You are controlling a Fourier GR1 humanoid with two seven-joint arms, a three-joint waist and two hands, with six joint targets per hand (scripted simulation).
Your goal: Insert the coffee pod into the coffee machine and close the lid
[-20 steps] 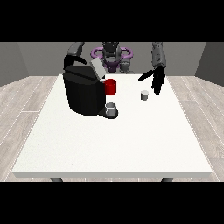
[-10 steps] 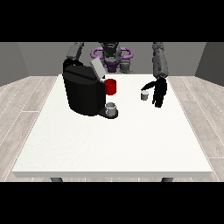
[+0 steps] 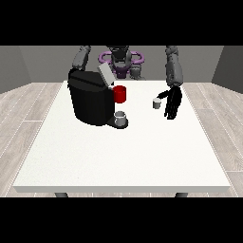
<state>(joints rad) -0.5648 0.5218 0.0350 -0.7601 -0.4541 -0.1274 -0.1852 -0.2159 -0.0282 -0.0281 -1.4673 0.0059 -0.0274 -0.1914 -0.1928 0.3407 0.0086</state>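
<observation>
Robot hand [image 3: 172, 102] beside coffee pod [image 3: 156, 103] — lid [image 3: 105, 74] up.

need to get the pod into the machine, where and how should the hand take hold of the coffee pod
Take the coffee pod by its side walls, thumb one side and fingers the other. It stands upright and alone on the table, and the hand at the view's right is already beside it, so come from that side.

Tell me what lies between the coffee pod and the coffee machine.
Front view: only bare white table lies between the coffee pod and the coffee machine.

Grey-armed robot with purple torso ring and black robot hand [image 3: 172, 102].
</observation>
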